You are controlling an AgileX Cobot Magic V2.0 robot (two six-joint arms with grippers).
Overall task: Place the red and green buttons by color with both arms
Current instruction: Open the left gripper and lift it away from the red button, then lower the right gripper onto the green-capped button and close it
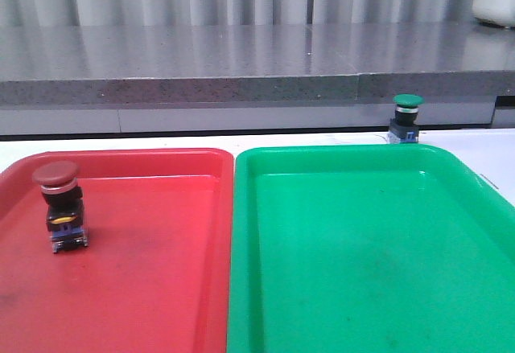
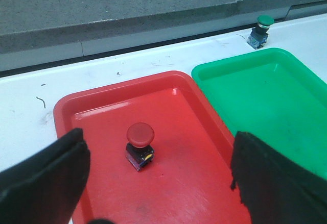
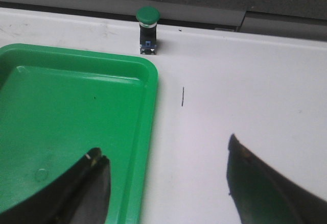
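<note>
Grey speckled stone ran as a ledge along the back of the white table point(image 1: 161, 140), and two shallow plastic trays sat side by side on that table, touching along their inner rims: a red tray point(image 1: 211, 158) and a green tray point(image 1: 346, 150).

By my judgement the task stood about half done. The dark red mushroom-head push-button point(image 1: 61, 206), with its black body and bluish base, stood upright inside the red tray, toward that tray's outer, left side, so it looked sorted. The dark green mushroom-head push-button point(image 1: 405, 118) was not yet placed: it stood upright on the bare table just behind the green tray's far rim, near that tray's far right corner, close to the rim but outside it. Moving it into the green tray was what remained.

The left gripper point(image 2: 158, 183) hung over the red tray with its black fingers point(image 2: 48, 175) spread wide and holding nothing; the red button stood between them but farther ahead, apart from both. The right gripper point(image 3: 166, 183) hovered over the green tray's right rim, its fingers point(image 3: 265, 185) likewise spread and empty. The green button point(image 3: 147, 29) lay well ahead of them, beyond the green tray's corner, untouched.
</note>
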